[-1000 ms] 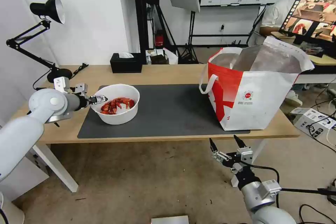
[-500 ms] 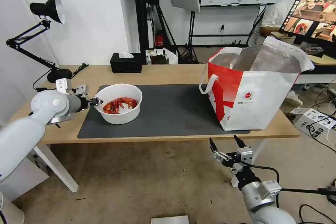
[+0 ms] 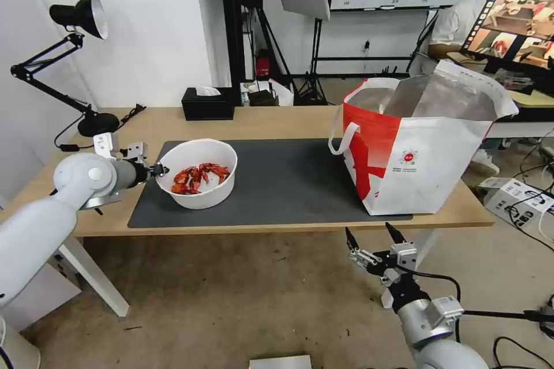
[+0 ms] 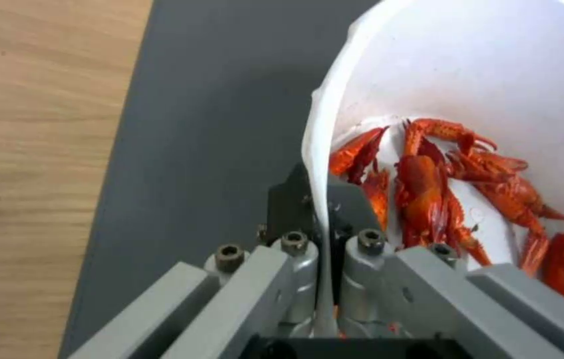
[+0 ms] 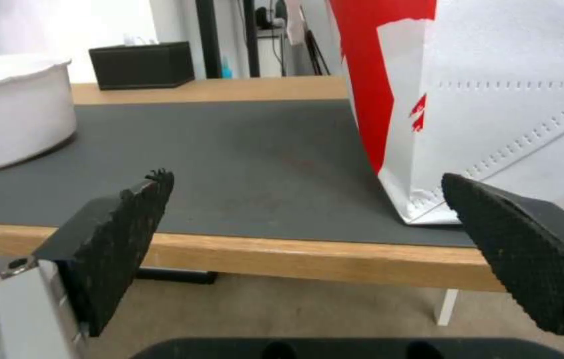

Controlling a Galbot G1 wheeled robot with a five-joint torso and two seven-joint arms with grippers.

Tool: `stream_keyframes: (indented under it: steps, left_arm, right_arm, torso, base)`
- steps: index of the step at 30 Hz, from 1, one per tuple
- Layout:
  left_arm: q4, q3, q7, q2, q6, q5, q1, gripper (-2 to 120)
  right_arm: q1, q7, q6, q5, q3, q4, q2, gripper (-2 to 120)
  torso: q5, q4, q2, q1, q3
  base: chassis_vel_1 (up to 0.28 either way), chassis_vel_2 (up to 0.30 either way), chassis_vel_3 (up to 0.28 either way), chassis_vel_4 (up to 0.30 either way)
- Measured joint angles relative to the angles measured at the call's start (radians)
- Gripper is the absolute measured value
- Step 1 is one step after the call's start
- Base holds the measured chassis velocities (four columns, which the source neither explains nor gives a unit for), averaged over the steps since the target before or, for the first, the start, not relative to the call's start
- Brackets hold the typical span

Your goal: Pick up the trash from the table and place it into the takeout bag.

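1. On the left end of the dark grey mat [image 3: 277, 184] sits the white round bowl [image 3: 199, 174], and I see my left gripper [image 3: 158, 170] pinching its near-left rim.
2. From the left wrist view, the left gripper's [image 4: 325, 209] jaws are closed narrow on the thin white wall of the bowl [image 4: 481, 70], one finger outside over the mat [image 4: 209, 114] and one inside.
3. Inside the bowl lie red crayfish shells [image 3: 199, 176]; the left wrist view shows them [image 4: 455, 194] heaped just beside the inner finger.
4. The bowl's base rests on the mat.
5. At the right end of the surface [image 3: 259, 124] stands the red-and-white takeout bag [image 3: 415, 150], upright, mouth open, silver lining showing, a white loop handle hanging on its left side. It is well apart from the bowl.
6. My right gripper [image 3: 374, 236] hangs in front of the front edge of the surface, near the bag's near-left corner, touching nothing.
7. From the right wrist view, the right gripper's [image 5: 309, 199] jaws stand wide, holding nothing; between the black pads I see the mat [image 5: 229, 149] and the bag's lower corner [image 5: 481, 114], and to the left the bowl [image 5: 13, 109] and a black tissue box [image 5: 141, 65] at the far edge.
8. Behind the bowl in the head view, the tissue box [image 3: 208, 102] rests on bare wood, and a black desk lamp [image 3: 78, 17] stands at the far left corner.
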Motion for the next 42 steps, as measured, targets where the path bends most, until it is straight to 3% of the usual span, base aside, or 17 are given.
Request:
stream_keyframes:
  steps: [9, 16, 20, 23, 26, 34, 42]
  left_arm:
    - [-0.034, -0.003, 0.061, 0.012, -0.066, 0.006, -0.026, 0]
    - [-0.098, 0.053, 0.128, 0.003, -0.133, 0.040, -0.097, 0]
    - [-0.145, 0.092, 0.200, 0.000, -0.191, 0.109, -0.119, 0]
    - [-0.170, 0.129, 0.285, -0.001, -0.276, 0.225, -0.129, 0]
    - [-0.179, 0.147, 0.314, -0.002, -0.308, 0.269, -0.137, 0]
    - [-0.193, 0.179, 0.324, -0.005, -0.347, 0.355, -0.149, 0]
    - [-0.199, 0.195, 0.313, -0.029, -0.364, 0.360, -0.183, 0]
  right_arm:
    - [0.000, 0.000, 0.000, 0.000, 0.000, 0.000, 0.000, 100]
    - [0.000, 0.000, 0.000, 0.000, 0.000, 0.000, 0.000, 100]
    - [0.000, 0.000, 0.000, 0.000, 0.000, 0.000, 0.000, 100]
    - [0.000, 0.000, 0.000, 0.000, 0.000, 0.000, 0.000, 100]
    - [0.000, 0.000, 0.000, 0.000, 0.000, 0.000, 0.000, 100]
    - [0.000, 0.000, 0.000, 0.000, 0.000, 0.000, 0.000, 100]
    - [0.000, 0.000, 0.000, 0.000, 0.000, 0.000, 0.000, 100]
  torso:
    - [0.0003, 0.0001, 0.000, 0.000, 0.000]
    - [0.0002, -0.0001, 0.000, 0.000, 0.000]
    - [0.0003, -0.0001, 0.000, 0.000, 0.000]
    - [0.0002, -0.0001, 0.000, 0.000, 0.000]
    - [0.0001, -0.0001, 0.000, 0.000, 0.000]
    - [0.0001, 0.0001, 0.000, 0.000, 0.000]
    - [0.0001, 0.0001, 0.000, 0.000, 0.000]
  base:
    - [0.000, 0.000, 0.000, 0.000]
    - [0.000, 0.000, 0.000, 0.000]
    - [0.000, 0.000, 0.000, 0.000]
    - [0.000, 0.000, 0.000, 0.000]
    - [0.000, 0.000, 0.000, 0.000]
    - [0.000, 0.000, 0.000, 0.000]
    - [0.000, 0.000, 0.000, 0.000]
